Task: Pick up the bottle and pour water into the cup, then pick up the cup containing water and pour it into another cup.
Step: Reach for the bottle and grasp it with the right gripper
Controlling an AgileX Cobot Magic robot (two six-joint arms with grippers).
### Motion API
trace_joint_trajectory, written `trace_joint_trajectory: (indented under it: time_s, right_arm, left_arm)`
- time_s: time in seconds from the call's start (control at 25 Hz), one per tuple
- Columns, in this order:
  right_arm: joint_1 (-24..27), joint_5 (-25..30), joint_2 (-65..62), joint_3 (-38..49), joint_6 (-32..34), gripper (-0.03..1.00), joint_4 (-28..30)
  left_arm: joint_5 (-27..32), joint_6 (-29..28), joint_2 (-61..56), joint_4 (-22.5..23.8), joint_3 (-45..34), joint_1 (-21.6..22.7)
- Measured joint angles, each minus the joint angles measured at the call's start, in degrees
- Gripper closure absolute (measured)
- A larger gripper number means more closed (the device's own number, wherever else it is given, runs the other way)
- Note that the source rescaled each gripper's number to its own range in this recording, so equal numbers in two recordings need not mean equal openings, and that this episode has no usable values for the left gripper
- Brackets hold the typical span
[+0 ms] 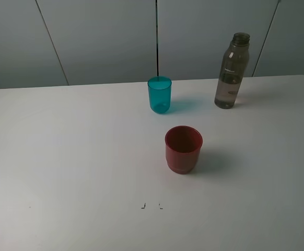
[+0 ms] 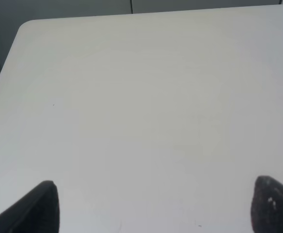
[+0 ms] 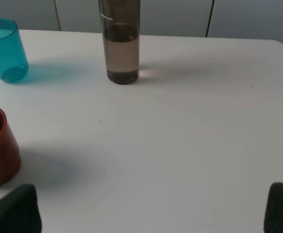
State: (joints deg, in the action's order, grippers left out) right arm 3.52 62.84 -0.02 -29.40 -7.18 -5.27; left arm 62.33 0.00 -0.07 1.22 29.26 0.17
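Plainly, the task stood at its very beginning: nothing was held, and neither arm showed in the exterior high view. The bottle (image 1: 232, 73) stood upright in the upper right of that frame, near the far edge of the white tabletop (image 1: 63, 157), with liquid filling roughly its lower half. The teal cup (image 1: 159, 95) stood upright at upper centre, well apart from the bottle and to its left. The red cup (image 1: 183, 149) stood at the middle of the frame, nearer the camera than the teal one and apart from it, its inside apparently dry. Whether the teal cup held any water could not be told.

The left tool (image 2: 156, 206) had its two dark tips set wide apart over bare tabletop, with none of the three things before it. The right tool (image 3: 153, 206) was likewise spread wide and gripped nothing; its wrist camera looked toward the bottle, with both cups off to one side.

So the step in hand was judged to be the first one, reaching for the bottle. The right tool seemed best placed for it. The next move would call for an advance to bring the bottle's body between the tips, then a firm close below the neck before any lift, keeping it upright until it was over the teal cup.
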Motion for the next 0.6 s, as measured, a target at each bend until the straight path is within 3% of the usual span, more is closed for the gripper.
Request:
trace_joint_trajectory:
  time_s: [0.6]
  right_arm:
    - [0.0,0.0,0.0,0.0,0.0,-0.03,0.0]
  left_arm:
    - [0.0,0.39,0.0,0.0,0.0,0.0]
